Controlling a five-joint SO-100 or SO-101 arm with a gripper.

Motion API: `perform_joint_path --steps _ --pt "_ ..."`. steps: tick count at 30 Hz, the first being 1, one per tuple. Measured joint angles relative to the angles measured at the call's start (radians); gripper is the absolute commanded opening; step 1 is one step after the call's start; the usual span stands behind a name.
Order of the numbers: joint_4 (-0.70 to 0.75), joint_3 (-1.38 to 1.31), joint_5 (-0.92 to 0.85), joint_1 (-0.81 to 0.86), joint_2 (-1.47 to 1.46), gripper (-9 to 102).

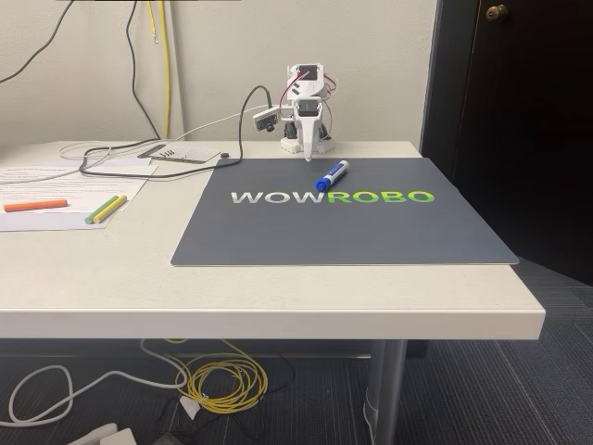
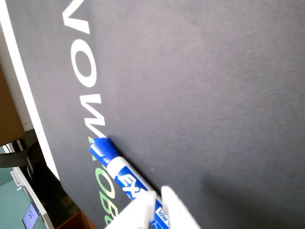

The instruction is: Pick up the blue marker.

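Your counter (image 1: 278, 297) carries a dark mat (image 1: 371, 232) with the blue marker (image 1: 332, 174) lying near its far edge, just beside the arm's base.

In the wrist view your hand (image 2: 159, 210) hangs right over the marker's (image 2: 125, 177) white barrel, fingertips (image 2: 177, 207) slightly apart and clamped on nothing yet. Judge the marker light, stiff and smooth, likely to roll or slip; take hold mid-barrel, across its width. No containers here; the orange marker (image 1: 35, 204) and the green and yellow markers (image 1: 107, 208) lie on papers well apart.
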Motion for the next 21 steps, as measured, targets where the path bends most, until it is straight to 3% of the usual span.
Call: perform_joint_path --steps 16,21 --pt "-0.156 -0.052 -0.196 -0.041 0.0 0" --pt "-0.127 -0.084 -0.319 -0.064 0.0 0"
